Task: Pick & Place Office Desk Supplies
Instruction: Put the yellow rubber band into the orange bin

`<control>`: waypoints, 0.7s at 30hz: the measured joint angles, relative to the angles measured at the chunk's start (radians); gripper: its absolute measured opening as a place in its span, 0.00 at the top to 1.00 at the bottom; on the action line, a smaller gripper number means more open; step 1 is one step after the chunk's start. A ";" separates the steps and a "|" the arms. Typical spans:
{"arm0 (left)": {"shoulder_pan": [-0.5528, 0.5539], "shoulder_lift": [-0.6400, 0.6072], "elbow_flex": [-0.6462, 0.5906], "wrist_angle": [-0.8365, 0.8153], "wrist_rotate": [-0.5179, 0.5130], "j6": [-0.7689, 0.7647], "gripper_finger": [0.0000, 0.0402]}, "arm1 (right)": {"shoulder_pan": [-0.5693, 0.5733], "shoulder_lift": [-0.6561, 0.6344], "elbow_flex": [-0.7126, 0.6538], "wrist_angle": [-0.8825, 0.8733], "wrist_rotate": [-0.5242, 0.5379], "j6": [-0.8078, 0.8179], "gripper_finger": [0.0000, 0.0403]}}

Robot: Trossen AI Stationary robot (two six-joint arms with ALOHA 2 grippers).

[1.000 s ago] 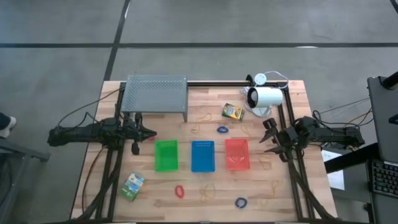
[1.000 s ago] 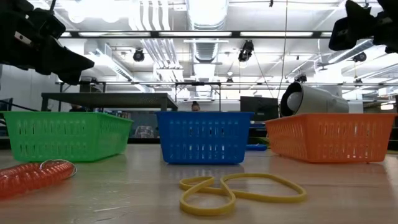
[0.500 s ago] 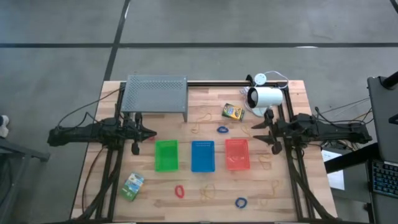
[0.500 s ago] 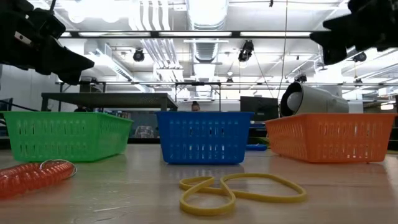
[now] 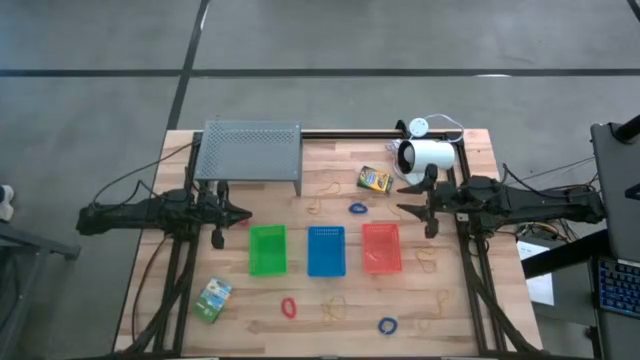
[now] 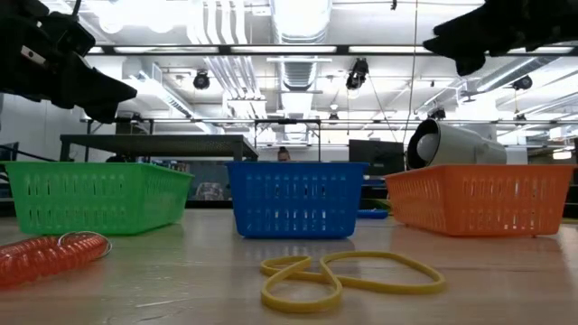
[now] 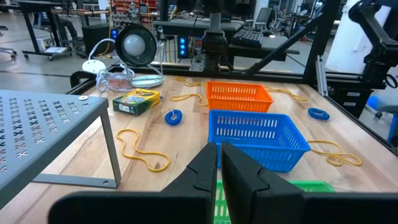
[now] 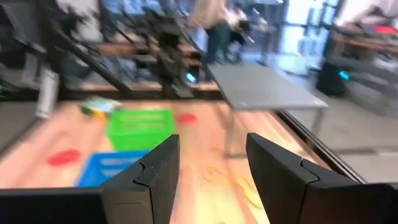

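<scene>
One yellow-green crayon box [image 5: 374,180] lies near the far right of the table. A second one [image 5: 214,298] lies at the near left. A red loop [image 5: 289,307], two blue loops [image 5: 358,209] [image 5: 387,325] and thin rubber bands [image 5: 333,308] lie flat on the wood. My left gripper [image 5: 243,214] [image 7: 219,155] is shut and hangs above the table, left of the green basket [image 5: 267,250]. My right gripper [image 5: 405,198] [image 8: 211,146] is open with nothing between its fingers. It hangs level above the table, just beyond the red basket [image 5: 381,248].
A blue basket [image 5: 326,250] stands between the green and red ones. A grey perforated rack [image 5: 250,150] stands at the far left. A white cylindrical device [image 5: 428,157] with a cable lies at the far right. A yellow rubber band [image 6: 348,275] and a red coil [image 6: 45,257] lie near the front edge.
My right gripper has gone toward the table's far edge and a little left, out over the wood beside the white device. It has swung from slanting toward the near edge to pointing level across the table. It has stayed open.
</scene>
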 joint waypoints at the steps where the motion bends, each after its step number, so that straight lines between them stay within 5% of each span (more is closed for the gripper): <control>1: 0.000 0.000 0.000 0.000 0.000 0.000 0.93 | 0.000 0.020 0.009 -0.021 0.031 0.000 0.55; 6: 0.000 0.000 0.000 0.000 0.000 0.000 0.93 | -0.019 0.128 0.073 -0.069 0.136 0.001 0.55; 13: 0.000 0.000 0.000 0.000 0.000 0.000 0.93 | -0.085 0.288 0.178 -0.062 0.135 -0.028 0.55; 21: 0.000 0.000 0.000 0.000 0.000 0.000 0.93 | -0.258 0.492 0.305 -0.075 -0.106 -0.062 0.55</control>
